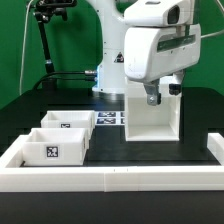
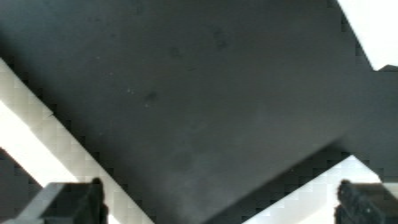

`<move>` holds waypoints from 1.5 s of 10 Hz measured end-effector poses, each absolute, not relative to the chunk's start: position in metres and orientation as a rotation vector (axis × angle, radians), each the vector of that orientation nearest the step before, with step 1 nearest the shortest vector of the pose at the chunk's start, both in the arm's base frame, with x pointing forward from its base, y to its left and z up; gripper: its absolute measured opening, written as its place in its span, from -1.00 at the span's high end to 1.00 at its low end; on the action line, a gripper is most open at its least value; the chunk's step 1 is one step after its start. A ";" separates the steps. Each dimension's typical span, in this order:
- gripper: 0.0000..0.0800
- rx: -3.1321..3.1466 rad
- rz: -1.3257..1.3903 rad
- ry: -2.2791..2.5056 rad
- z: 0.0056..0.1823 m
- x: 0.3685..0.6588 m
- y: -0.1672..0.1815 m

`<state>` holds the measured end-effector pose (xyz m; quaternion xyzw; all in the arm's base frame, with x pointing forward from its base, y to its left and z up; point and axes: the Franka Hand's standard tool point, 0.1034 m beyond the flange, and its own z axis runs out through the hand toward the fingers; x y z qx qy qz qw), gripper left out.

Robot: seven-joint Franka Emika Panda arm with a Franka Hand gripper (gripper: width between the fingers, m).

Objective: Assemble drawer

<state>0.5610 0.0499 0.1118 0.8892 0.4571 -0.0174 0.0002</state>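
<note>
The drawer's tall hollow white case (image 1: 152, 120) stands upright on the dark table at centre right of the exterior view. Its two small white trays (image 1: 69, 123) (image 1: 55, 147), each with a black-and-white tag, sit one behind the other at the exterior view's left. My gripper (image 1: 160, 95) hangs in front of the case's top edge, fingers pointing down. In the wrist view my gripper (image 2: 217, 205) is open, with dark surface and parts of white bands between the dark fingertips (image 2: 71, 205). White bands (image 2: 22, 125) cross that view beside the fingers; I cannot tell which part they belong to.
A low white border wall (image 1: 110, 178) runs along the front and up the exterior view's left side. The marker board (image 1: 108, 118) lies flat beside the back tray, next to the arm's base (image 1: 112, 75). A black stand (image 1: 45, 45) is at the back left.
</note>
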 end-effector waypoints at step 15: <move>-0.63 3.014 -0.120 0.794 0.131 0.510 0.074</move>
